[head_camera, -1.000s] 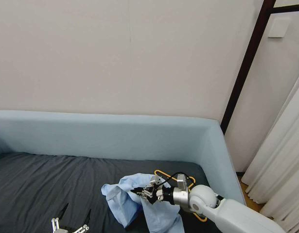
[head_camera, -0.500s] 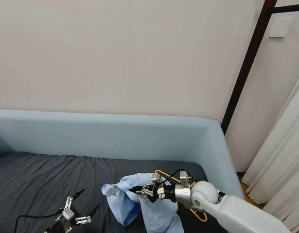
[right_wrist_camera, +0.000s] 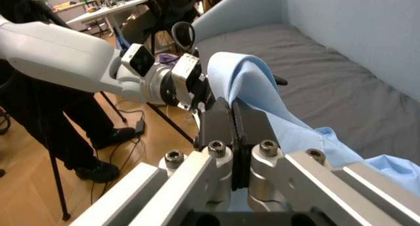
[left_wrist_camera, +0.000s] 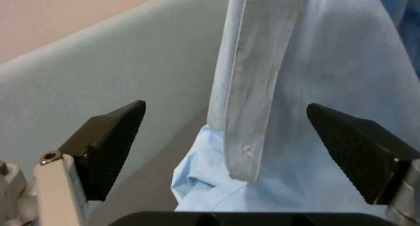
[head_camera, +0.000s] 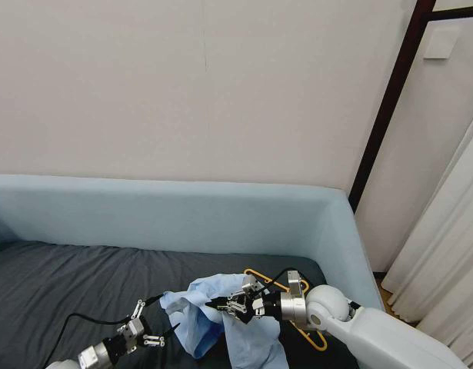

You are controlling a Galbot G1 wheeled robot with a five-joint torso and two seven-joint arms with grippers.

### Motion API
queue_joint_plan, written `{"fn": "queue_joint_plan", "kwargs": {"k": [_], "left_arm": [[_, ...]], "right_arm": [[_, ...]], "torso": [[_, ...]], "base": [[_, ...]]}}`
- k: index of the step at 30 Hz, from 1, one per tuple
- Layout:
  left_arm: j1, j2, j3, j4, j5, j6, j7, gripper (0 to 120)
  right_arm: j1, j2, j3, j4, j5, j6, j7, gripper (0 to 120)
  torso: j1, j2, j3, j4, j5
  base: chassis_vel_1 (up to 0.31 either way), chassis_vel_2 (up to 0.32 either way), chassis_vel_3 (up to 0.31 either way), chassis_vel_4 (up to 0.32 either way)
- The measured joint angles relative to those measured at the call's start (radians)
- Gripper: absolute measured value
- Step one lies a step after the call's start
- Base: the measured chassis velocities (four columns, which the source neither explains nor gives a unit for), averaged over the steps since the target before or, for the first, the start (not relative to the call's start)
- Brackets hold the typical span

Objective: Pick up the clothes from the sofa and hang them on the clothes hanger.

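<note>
Pale blue sofa [head_camera: 182, 219] walls fence the dark seat [head_camera: 51, 280], whose cushion lies bare across the lower left of the head view. At lower centre the shirt [head_camera: 191, 311] is bunched against an orange hanger [head_camera: 257, 274]. There the right gripper [head_camera: 213, 306] pinches a shirt fold, jaws closed. Beside it the left gripper [head_camera: 165, 315] is spread wide around a hem strip, touching neither finger.

The light blue fabric shirt [head_camera: 221, 323] hangs from the right hand over the seat of the pale blue upholstered sofa [head_camera: 144, 215], near its right end and before the backrest. The orange wire hanger [head_camera: 256, 271] lies behind it, partly underneath, toward the right armrest. The right hand [head_camera: 224, 306] pinches the shirt's upper fold. The left hand [head_camera: 164, 317] sits just left of the shirt, its fingers spread around a hanging strip.
</note>
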Motion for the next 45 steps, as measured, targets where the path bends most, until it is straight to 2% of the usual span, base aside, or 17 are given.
{"fn": "queue_joint_plan", "kwargs": {"k": [4, 9, 11, 14, 16, 20, 21, 25, 27, 28, 33, 36, 37, 39, 41, 43, 45], "left_arm": [[-0.012, -0.009, 0.015, 0.007, 0.007, 0.000, -0.001, 89], [-0.008, -0.016, 0.009, 0.026, 0.015, -0.024, 0.009, 67], [-0.008, -0.019, 0.005, 0.027, 0.016, -0.028, 0.013, 64], [-0.006, -0.029, 0.001, 0.037, 0.021, -0.034, 0.018, 48], [-0.006, -0.032, 0.001, 0.040, 0.024, -0.035, 0.018, 45], [-0.007, -0.043, -0.001, 0.048, 0.029, -0.040, 0.008, 26], [-0.007, -0.043, -0.001, 0.048, 0.029, -0.040, 0.008, 26], [-0.003, -0.034, -0.005, 0.033, 0.029, -0.040, -0.008, 10], [-0.001, -0.031, -0.007, 0.029, 0.028, -0.039, -0.011, 8], [0.004, -0.026, -0.009, 0.020, 0.027, -0.037, -0.017, 3], [0.034, -0.004, -0.028, -0.030, 0.011, -0.025, -0.034, 0], [0.080, 0.033, -0.059, -0.116, -0.024, 0.003, -0.035, 0], [0.080, 0.033, -0.059, -0.116, -0.024, 0.003, -0.035, 0], [0.112, 0.075, -0.076, -0.192, -0.060, 0.042, -0.041, 0], [0.133, 0.120, -0.084, -0.255, -0.100, 0.091, -0.080, 0], [0.140, 0.138, -0.087, -0.282, -0.122, 0.113, -0.097, 0], [0.150, 0.184, -0.093, -0.356, -0.181, 0.171, -0.133, 0]], "right_arm": [[0.004, 0.002, -0.002, -0.003, 0.001, 0.000, 0.010, 0], [0.019, 0.013, -0.011, -0.013, 0.004, 0.000, 0.020, 0], [0.021, 0.014, -0.013, -0.013, 0.004, 0.000, 0.022, 0], [0.025, 0.014, -0.021, -0.012, 0.006, 0.000, 0.023, 0], [0.026, 0.013, -0.022, -0.009, 0.007, 0.000, 0.023, 0], [0.023, 0.003, -0.024, -0.001, 0.007, 0.000, 0.022, 0], [0.023, 0.003, -0.024, -0.001, 0.007, 0.000, 0.022, 0], [0.022, 0.001, -0.021, -0.005, 0.007, 0.003, 0.014, 0], [0.022, 0.003, -0.020, -0.006, 0.007, 0.003, 0.013, 0], [0.022, 0.006, -0.019, -0.007, 0.009, 0.004, 0.013, 0], [0.023, 0.015, -0.016, -0.010, 0.012, 0.004, 0.014, 0], [0.023, 0.021, -0.001, -0.020, 0.019, 0.005, 0.018, 0], [0.023, 0.021, -0.001, -0.020, 0.019, 0.005, 0.018, 0], [0.021, 0.026, 0.012, -0.028, 0.021, 0.005, 0.040, 0], [0.015, 0.030, 0.028, -0.035, 0.019, 0.010, 0.076, 7], [0.012, 0.031, 0.036, -0.036, 0.017, 0.014, 0.093, 10], [0.001, 0.028, 0.055, -0.035, -0.004, 0.017, 0.154, 19]], "torso": [[0.000, 0.000, 0.000, 0.0003, -0.0001], [0.000, 0.000, 0.000, 0.0005, -0.0002], [0.000, 0.000, 0.000, 0.0005, -0.0002], [0.000, 0.000, 0.000, 0.0003, -0.0002], [0.000, 0.000, 0.000, 0.0003, -0.0002], [0.000, 0.000, 0.000, 0.0002, -0.0005], [0.000, 0.000, 0.000, 0.0002, -0.0005], [0.000, 0.000, 0.000, 0.0001, -0.0003], [0.000, 0.000, 0.000, 0.0001, -0.0002], [0.000, 0.000, 0.000, 0.0002, -0.0001], [0.000, 0.000, 0.000, 0.0004, -0.0003], [0.000, 0.000, 0.000, 0.0003, -0.0004], [0.000, 0.000, 0.000, 0.0003, -0.0004], [0.000, 0.000, 0.000, 0.0004, -0.0002], [0.000, 0.000, 0.000, 0.0005, -0.0003], [0.000, 0.000, 0.000, 0.0005, -0.0002], [0.000, 0.000, 0.000, 0.0006, -0.0002]], "base": [[0.000, 0.000, 0.000, 0.000], [0.000, 0.000, 0.000, 0.000], [0.000, 0.000, 0.000, 0.000], [0.000, 0.000, 0.000, 0.000], [0.000, 0.000, 0.000, 0.000], [0.000, 0.000, 0.000, 0.000], [0.000, 0.000, 0.000, 0.000], [0.000, 0.000, 0.000, 0.000], [0.000, 0.000, 0.000, 0.000], [0.000, 0.000, 0.000, 0.000], [0.000, 0.000, 0.000, 0.000], [0.000, 0.000, 0.000, 0.000], [0.000, 0.000, 0.000, 0.000], [0.000, 0.000, 0.000, 0.000], [0.000, 0.000, 0.000, 0.000], [0.000, 0.000, 0.000, 0.000], [0.000, 0.000, 0.000, 0.000]]}}
